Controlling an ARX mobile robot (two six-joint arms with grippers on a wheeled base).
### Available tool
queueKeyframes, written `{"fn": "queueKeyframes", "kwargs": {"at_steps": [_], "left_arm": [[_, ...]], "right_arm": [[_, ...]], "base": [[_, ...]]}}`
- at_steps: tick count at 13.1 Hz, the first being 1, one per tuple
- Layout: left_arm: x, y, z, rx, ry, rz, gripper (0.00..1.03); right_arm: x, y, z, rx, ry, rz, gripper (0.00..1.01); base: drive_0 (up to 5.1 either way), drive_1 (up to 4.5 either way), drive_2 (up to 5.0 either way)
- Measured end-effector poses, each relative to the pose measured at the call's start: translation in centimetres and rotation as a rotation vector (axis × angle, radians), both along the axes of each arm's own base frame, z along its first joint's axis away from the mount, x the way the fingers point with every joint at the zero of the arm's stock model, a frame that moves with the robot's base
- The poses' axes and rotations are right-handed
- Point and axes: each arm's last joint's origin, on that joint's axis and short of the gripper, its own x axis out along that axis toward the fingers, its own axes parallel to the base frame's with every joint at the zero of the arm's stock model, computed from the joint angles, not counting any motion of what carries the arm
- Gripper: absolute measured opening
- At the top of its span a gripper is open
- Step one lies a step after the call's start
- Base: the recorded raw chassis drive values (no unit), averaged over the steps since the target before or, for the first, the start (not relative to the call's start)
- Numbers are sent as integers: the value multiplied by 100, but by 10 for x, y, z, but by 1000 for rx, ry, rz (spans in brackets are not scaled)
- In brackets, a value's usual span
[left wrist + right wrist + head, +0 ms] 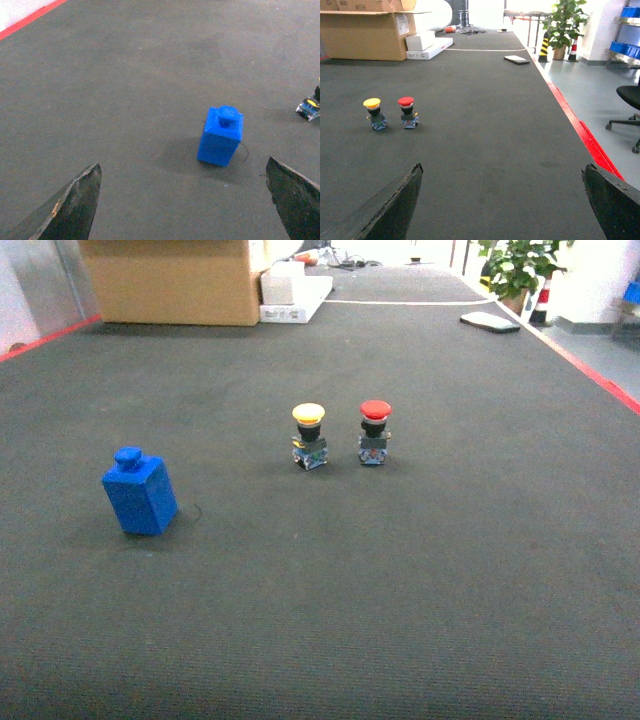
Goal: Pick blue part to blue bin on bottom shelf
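1. Head view: blue part [140,491] upright on the dark mat [400,620], left of centre, well apart from the yellow button [309,435] and red button [375,431] standing side by side mid-mat. Cardboard box [170,280] and potted plant [515,268] far behind. No arm or claw in sight; a blue bin on a shelf just visible at the far top-right edge.

2. Left wrist view: left gripper [184,200] spread wide, fingertips [75,200] low at either lower corner with nothing between. Blue part [220,135] ahead, nearer the right-hand finger, untouched, its knob on top. Judged step: the approach, before any grasp. Next move calls for going forward and down, shifting sideways to centre the part between the fingers, then closing on its flat sides.

3. Right wrist view: right gripper [502,200] likewise wide apart and empty, facing open mat, buttons off to the left, an office chair [630,107] beyond the red edge [580,132]. Blue part not in this view.
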Motion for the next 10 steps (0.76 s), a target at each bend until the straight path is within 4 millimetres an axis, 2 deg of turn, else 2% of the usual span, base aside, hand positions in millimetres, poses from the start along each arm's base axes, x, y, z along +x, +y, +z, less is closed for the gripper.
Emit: {"fn": "queueKeyframes", "kwargs": {"at_steps": [1, 5, 7, 8, 10], "left_arm": [[16, -4, -4, -19, 25, -24, 98], [50, -11, -15, -102, 2, -87, 98], [69, -25, -33, -74, 64, -149, 98], [83, -25, -42, -47, 85, -156, 98], [92, -21, -51, -29, 100, -147, 98]], "right_arm": [[0, 0, 0, 0, 0, 0, 98], [0, 0, 0, 0, 0, 0, 98], [0, 0, 0, 0, 0, 0, 98], [0, 0, 0, 0, 0, 0, 98], [0, 0, 0, 0, 0, 0, 98]], "base": [[0, 0, 0], [0, 0, 0], [0, 0, 0], [0, 0, 0], [0, 0, 0]]}}
